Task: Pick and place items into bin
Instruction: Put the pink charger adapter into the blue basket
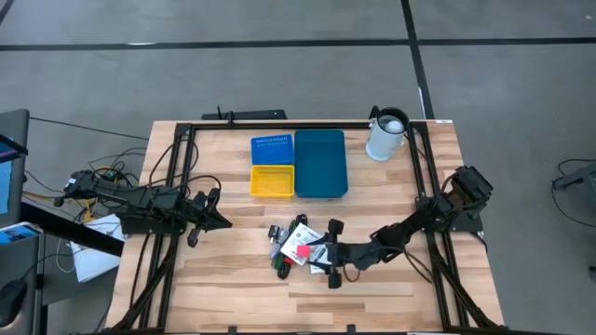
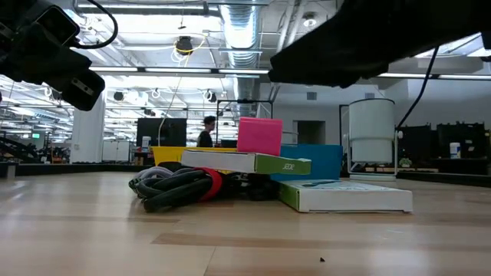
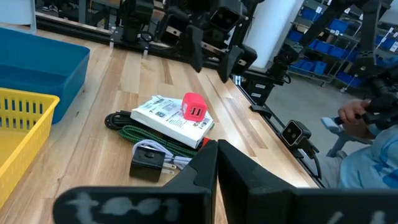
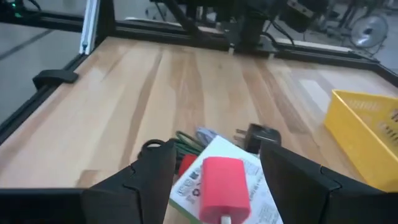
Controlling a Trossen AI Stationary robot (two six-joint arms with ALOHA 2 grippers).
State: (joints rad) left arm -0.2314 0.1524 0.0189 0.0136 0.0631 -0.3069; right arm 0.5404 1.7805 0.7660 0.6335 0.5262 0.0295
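A cluster of small items sits at about six o'clock on the pale wooden worktop (image 1: 372, 288): a pink-red cube-shaped plug adapter (image 3: 194, 107) rests on top of a white printed carton with a green edge (image 3: 171, 116), whose side lettering is too small to read with certainty; a green braided cable (image 3: 149, 134), dark coiled cords (image 2: 173, 189) and a small black charger block (image 3: 147, 165) lie touching or just beside it; a second flat white-and-green box (image 2: 345, 195) lies just beside the pile; the right claw (image 1: 333, 251), its fingers (image 4: 152, 171) spread wide and grasping nothing, hovers at the pile's three-o'clock edge, the adapter framed between them; the left claw (image 1: 207, 212), clenched on nothing, waits at nine o'clock, well apart from the items; at twelve o'clock stand a deep blue plastic bin (image 1: 321, 163), a small blue mesh basket (image 1: 272, 149) and a yellow mesh basket (image 1: 272, 180), with a white jug (image 1: 386, 136) towards one o'clock.
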